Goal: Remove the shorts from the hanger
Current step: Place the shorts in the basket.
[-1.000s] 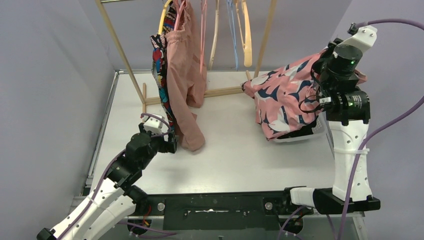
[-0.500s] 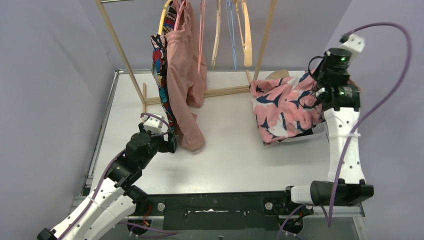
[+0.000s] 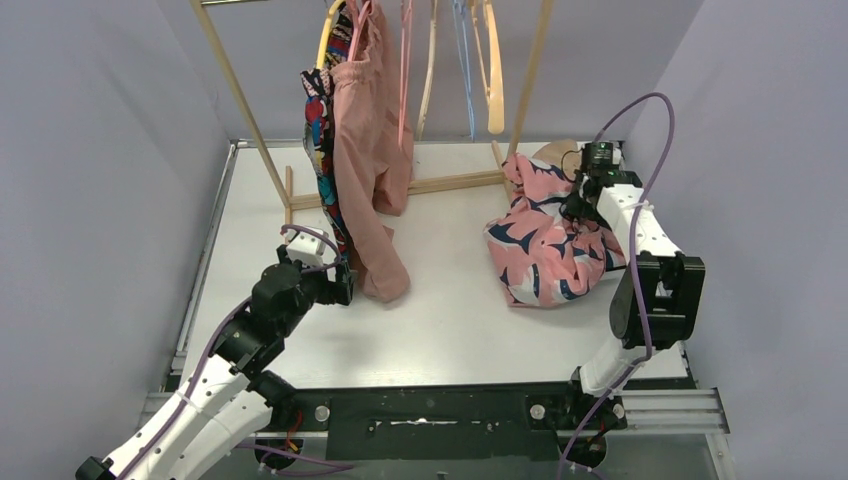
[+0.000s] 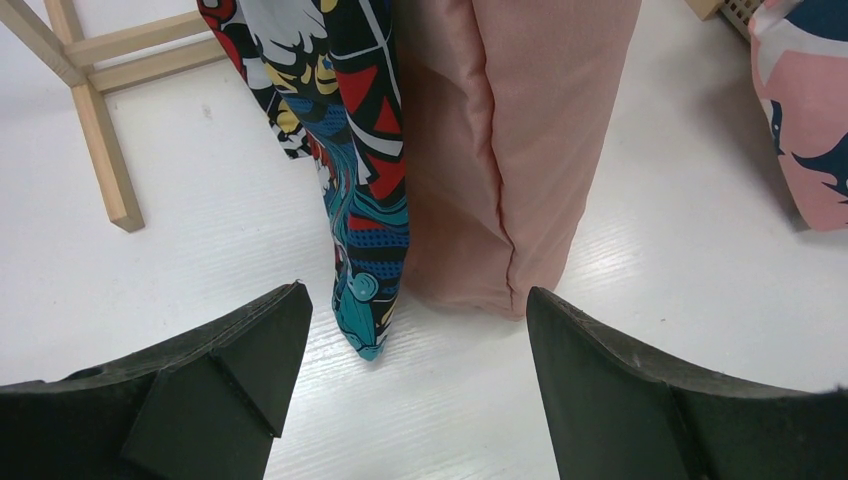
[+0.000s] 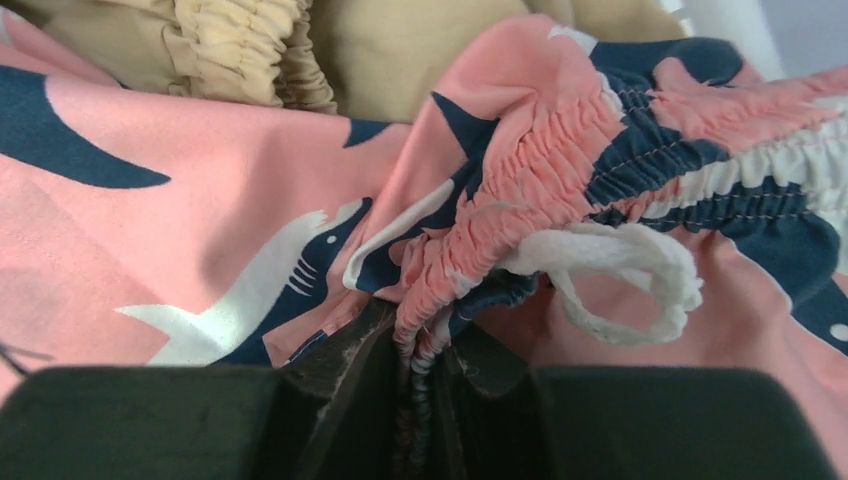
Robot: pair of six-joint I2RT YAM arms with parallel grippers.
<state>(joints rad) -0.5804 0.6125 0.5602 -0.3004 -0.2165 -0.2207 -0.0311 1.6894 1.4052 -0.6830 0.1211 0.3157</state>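
— While the right tool (image 5: 415,400) is clamped on the pink floral-print shorts (image 3: 545,250), where do they lie?
— Heaped on the counter (image 3: 450,320), far right.
— And the left tool (image 4: 415,300)?
— Fingers apart, low by the hems of the dusty pink shorts (image 3: 370,160) and comic-print shorts (image 3: 320,130), both hanging from the wooden rack (image 3: 243,118).
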